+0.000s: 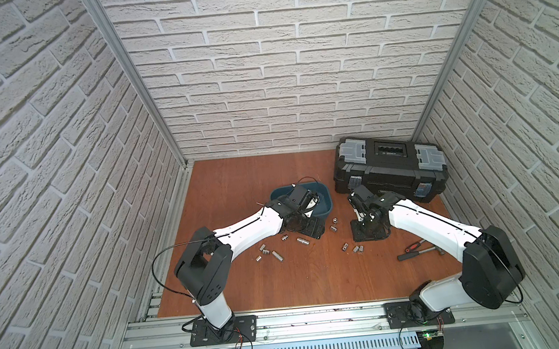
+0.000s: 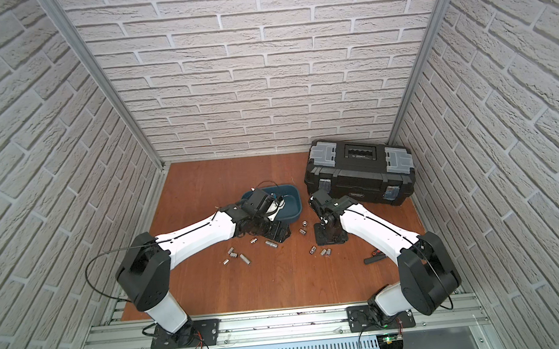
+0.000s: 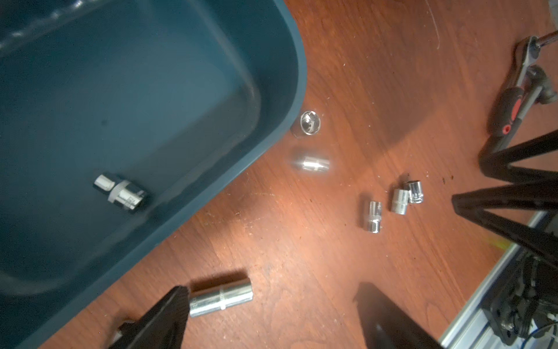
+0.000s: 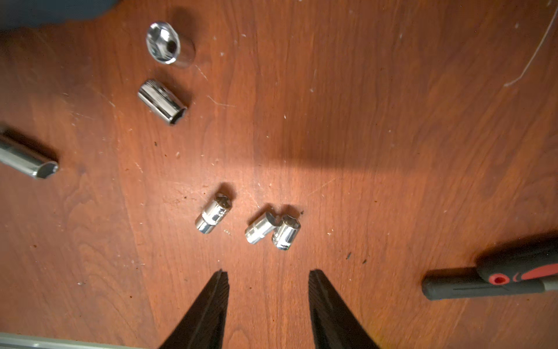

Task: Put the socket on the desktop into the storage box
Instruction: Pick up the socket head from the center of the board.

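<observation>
The teal storage box sits mid-desktop, and one chrome socket lies inside it. Several more sockets are scattered on the wood in front of the box. In the left wrist view my left gripper hangs open just outside the box's rim. A long socket lies on the wood beside one fingertip, not gripped. In the right wrist view my right gripper is open above bare wood. Three small sockets lie a little beyond its tips.
A black toolbox stands at the back right, close behind the right arm. A red-and-black handled ratchet and a black-handled hammer lie on the right. A grey aluminium rail runs along the front edge. Brick walls close in three sides.
</observation>
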You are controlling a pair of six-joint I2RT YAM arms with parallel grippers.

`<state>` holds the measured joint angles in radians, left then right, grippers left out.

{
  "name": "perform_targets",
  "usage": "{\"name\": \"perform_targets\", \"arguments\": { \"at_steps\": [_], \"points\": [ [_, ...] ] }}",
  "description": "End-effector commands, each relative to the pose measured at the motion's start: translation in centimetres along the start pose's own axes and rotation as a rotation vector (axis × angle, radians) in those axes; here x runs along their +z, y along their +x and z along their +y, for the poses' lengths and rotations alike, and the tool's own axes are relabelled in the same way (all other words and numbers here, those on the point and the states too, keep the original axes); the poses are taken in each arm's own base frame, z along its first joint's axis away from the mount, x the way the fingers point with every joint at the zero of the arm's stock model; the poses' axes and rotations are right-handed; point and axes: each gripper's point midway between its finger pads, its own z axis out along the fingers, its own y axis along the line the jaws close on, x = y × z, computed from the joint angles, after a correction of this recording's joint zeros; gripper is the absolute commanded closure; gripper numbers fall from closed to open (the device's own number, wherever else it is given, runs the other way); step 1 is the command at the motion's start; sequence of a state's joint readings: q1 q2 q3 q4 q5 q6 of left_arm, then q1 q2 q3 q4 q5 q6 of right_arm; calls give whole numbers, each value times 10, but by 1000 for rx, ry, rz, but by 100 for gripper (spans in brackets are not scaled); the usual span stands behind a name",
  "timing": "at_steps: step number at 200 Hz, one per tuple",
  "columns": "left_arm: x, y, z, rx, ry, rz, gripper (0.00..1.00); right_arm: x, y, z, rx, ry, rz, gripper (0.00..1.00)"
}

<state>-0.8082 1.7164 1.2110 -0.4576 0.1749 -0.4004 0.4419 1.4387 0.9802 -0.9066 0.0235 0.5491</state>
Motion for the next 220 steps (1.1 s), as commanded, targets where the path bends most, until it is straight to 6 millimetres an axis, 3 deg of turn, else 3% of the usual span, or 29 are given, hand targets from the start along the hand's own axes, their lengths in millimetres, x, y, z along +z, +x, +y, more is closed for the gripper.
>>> {"name": "perform_targets", "arguments": {
  "at_steps": [1,91,220],
  "points": [
    [0,-5,-5,34,-10,-13,9,1,-2,-3,47,-3,-32,52],
    [1,1,-2,34,-41,-17,11,29,3,-17,79,69,5,56],
    [0,1,1,23,-59,-26,11,48,7,-20,98,80,47,64]
  ]
}}
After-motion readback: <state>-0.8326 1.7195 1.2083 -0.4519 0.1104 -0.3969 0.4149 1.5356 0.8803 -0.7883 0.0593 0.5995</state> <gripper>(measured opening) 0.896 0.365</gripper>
